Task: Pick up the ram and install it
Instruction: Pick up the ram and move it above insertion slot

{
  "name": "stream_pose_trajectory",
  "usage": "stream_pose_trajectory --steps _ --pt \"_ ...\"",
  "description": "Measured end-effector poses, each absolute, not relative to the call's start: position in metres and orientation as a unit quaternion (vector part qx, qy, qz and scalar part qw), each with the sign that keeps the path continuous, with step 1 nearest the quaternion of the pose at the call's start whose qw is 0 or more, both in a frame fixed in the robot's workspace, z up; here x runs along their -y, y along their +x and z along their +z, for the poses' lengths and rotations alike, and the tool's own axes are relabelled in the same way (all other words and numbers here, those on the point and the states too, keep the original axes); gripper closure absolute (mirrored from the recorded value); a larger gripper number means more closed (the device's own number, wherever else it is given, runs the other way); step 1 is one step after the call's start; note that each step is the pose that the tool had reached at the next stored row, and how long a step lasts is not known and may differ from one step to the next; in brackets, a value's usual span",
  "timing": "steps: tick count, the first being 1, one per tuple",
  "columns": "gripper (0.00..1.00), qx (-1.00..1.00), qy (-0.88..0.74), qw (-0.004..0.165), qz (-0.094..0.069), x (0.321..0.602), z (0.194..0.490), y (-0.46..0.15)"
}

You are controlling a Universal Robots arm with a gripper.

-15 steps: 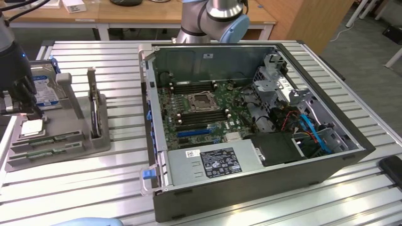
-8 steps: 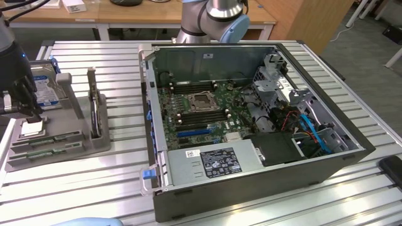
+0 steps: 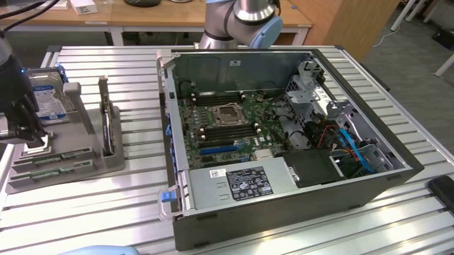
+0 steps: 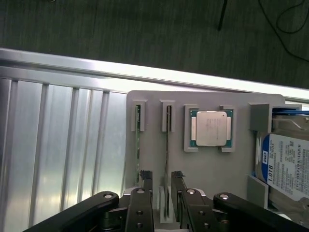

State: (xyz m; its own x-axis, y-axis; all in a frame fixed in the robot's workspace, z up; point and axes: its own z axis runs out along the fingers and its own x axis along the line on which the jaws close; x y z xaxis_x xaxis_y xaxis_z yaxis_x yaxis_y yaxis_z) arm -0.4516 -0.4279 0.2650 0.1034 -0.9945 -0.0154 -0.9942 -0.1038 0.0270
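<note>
So right now the gripper [image 4: 162, 175] is down over the grey parts tray [image 4: 217, 169] at the exterior view's left, and its two fingers [image 4: 146, 186] stand apart on either side of the ram [image 4: 167, 135]. The jaws are part open and nothing is clamped; a bit of daylight shows between the pads and the board, so it straddles the stick rather than holding it. The ram sits on edge in its slot in the tray, not lifted. A second green stick [image 4: 138, 140] sits in the next slot over, just beside it. On the ram's other side is a processor chip [image 4: 211, 128] lying flat in its own pocket, and past that a blue-labelled hard drive [image 4: 285, 164] at the tray's end. In the exterior view a dark card [image 3: 106, 127] stands upright in the same tray. The open computer case [image 3: 369, 175] lies on the slatted metal table [image 3: 106, 212], well apart from the ram, with the motherboard [image 3: 223, 122] facing up.
</note>
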Motion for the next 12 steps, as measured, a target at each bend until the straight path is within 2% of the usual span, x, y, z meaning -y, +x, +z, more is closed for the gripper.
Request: stream_pose_trajectory --steps 12 --pt "0.7 0.669 0.743 0.005 -0.015 0.443 0.258 -0.451"
